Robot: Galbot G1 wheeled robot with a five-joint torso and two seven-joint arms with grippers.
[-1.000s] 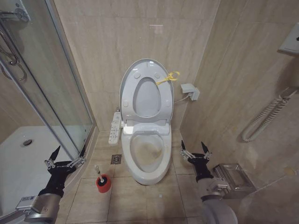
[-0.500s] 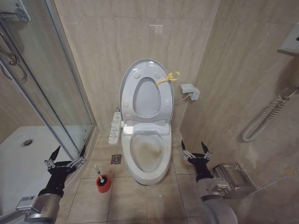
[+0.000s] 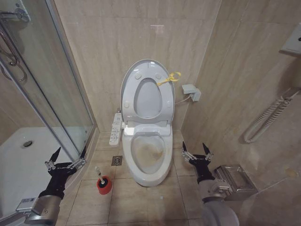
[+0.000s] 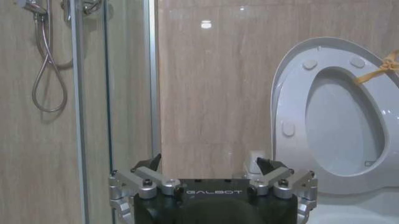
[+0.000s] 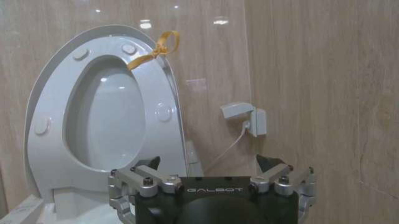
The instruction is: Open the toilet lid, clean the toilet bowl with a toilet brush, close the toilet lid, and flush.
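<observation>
The toilet lid (image 3: pixel 147 101) stands upright against the back wall, a yellow ribbon (image 3: pixel 170 77) tied at its upper right edge. Below it the toilet bowl (image 3: pixel 148 153) is uncovered, brownish stains inside. The toilet brush (image 3: pixel 99 172) stands in its red holder (image 3: pixel 104 185) on the floor left of the bowl. My left gripper (image 3: pixel 71 149) hangs open left of the brush, nothing between its fingers. My right gripper (image 3: pixel 194 145) hangs open right of the bowl, also holding nothing. The left wrist view shows the left gripper (image 4: pixel 209 161) and lid (image 4: pixel 343 135); the right wrist view shows the right gripper (image 5: pixel 208 160) and lid (image 5: pixel 103 116).
A glass shower door (image 3: pixel 56 84) and white shower tray (image 3: pixel 19 160) close off the left. A button panel (image 3: pixel 115 128) sits at the bowl's left side, a floor drain (image 3: pixel 116 160) below it. A metal paper holder (image 3: pixel 235 181) and a coiled cord (image 3: pixel 270 115) are on the right wall.
</observation>
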